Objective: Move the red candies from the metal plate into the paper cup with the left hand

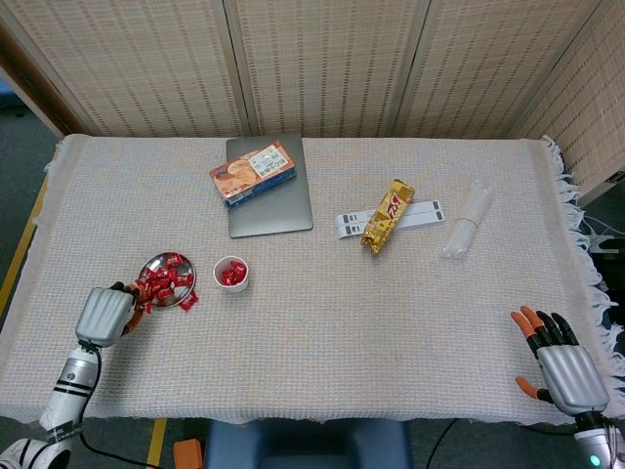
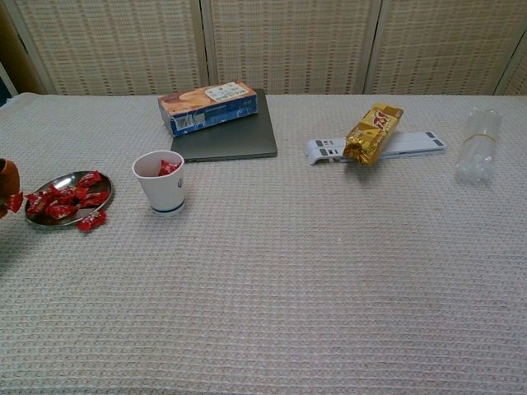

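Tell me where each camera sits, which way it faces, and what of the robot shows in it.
Head view: high above the near table edge, looking steeply down on the whole table; both arms show, the left robot hand by the plate, the right robot hand at the near right corner.
Chest view: low at the near edge, looking across the table toward the screens; only a sliver of the left robot hand shows at the left border.
Shared: plate, cup, candies, box, gold pack.

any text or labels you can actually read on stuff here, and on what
None reads clearly.
Gold snack packet: red lettering, too blurred.
Orange and blue cardboard box: white label, print too small.
White paper cup: small dark mark, illegible.
White flat strip: dark marks, illegible.
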